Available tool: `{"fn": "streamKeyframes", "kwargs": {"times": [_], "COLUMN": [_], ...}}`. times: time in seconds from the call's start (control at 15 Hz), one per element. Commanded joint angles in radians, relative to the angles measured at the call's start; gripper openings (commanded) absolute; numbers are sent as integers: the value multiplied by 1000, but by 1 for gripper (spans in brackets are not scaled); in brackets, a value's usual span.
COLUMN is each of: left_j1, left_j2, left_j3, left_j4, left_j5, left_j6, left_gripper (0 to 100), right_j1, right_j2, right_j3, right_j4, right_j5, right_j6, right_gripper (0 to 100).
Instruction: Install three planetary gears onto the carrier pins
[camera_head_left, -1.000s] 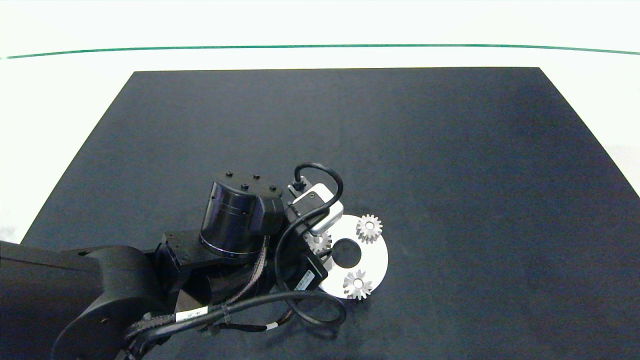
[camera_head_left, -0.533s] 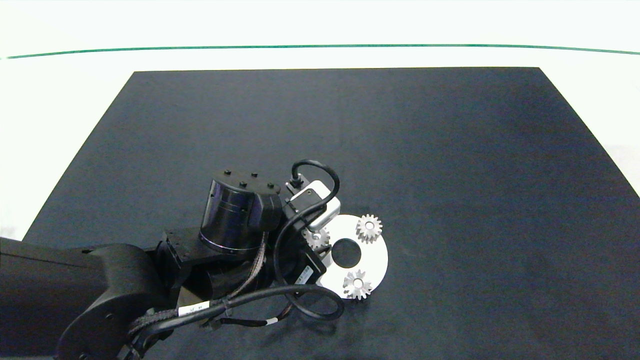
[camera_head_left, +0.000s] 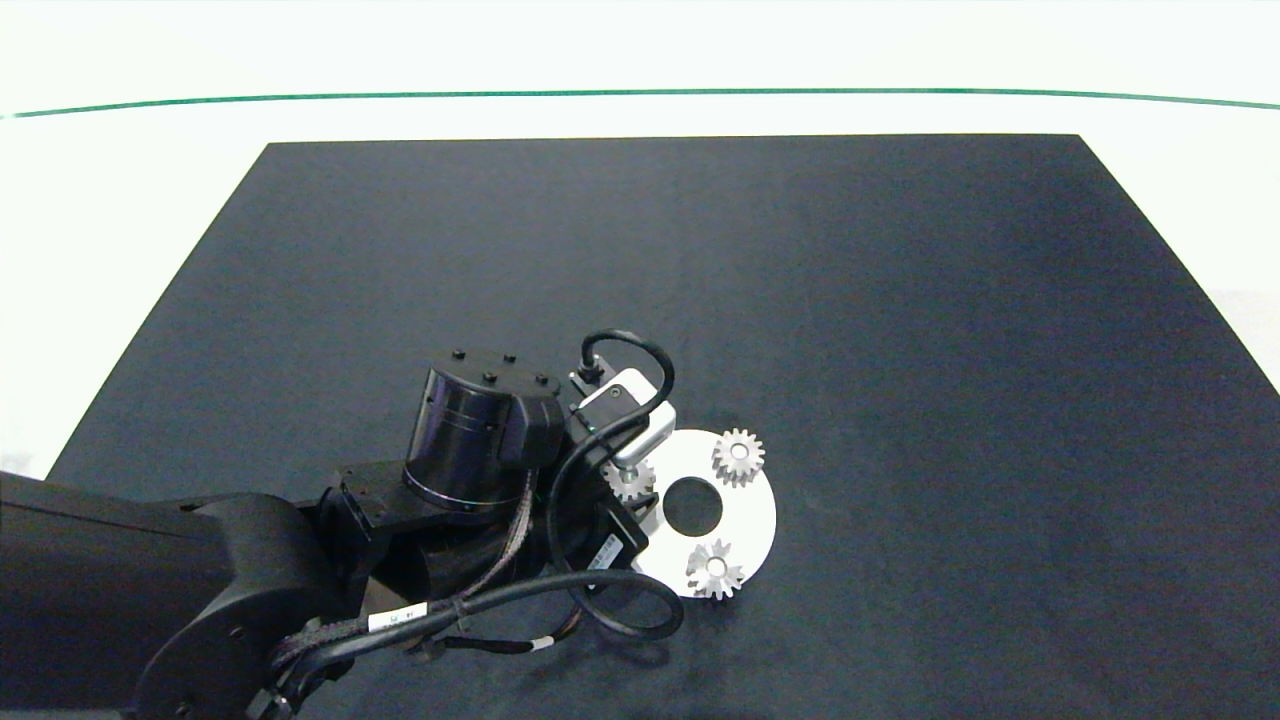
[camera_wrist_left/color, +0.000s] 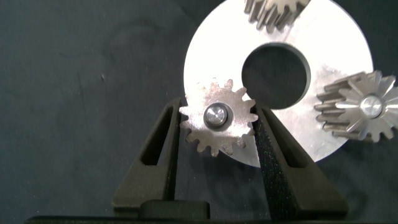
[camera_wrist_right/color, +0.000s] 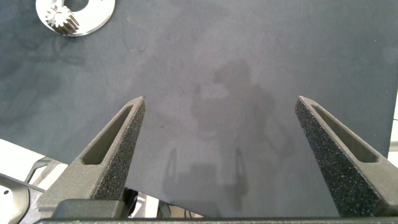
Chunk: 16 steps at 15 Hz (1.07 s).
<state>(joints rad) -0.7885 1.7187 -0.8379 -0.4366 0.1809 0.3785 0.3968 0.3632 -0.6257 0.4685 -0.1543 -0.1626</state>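
The white disc lies on the black mat with two planetary gears on it. Both sit free on carrier pins. The third gear is half hidden under my left wrist. In the left wrist view this gear is held just above a carrier pin that shows in its bore. My left gripper is shut on it, a finger touching the teeth on each side. The other two gears stand across the disc. My right gripper is open above bare mat.
The black mat covers most of the white table, whose far edge carries a green line. My left arm and its cables cover the mat's near left. The right wrist view shows the disc far off with one gear.
My left wrist has shifted a little to the left, so more of the disc shows. The third gear has moved slightly left with it. The other two gears have not moved.
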Motion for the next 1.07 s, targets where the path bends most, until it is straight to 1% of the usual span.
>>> {"fn": "streamKeyframes", "kwargs": {"times": [0.07,1.07], "left_j1": [2,5], "left_j2": [1,1], "left_j3": [3,10], "left_j4": [-4,-4], "left_j5": [2,2], "left_j6": [2,-4], "left_gripper": [1,1], "right_j1": [0,-1], "right_j2": [0,-1], "right_j3": [1,1], "right_j4": [2,2], "right_j5": [1,1], "right_j6": [-2,-2], "right_gripper": [100,100]}}
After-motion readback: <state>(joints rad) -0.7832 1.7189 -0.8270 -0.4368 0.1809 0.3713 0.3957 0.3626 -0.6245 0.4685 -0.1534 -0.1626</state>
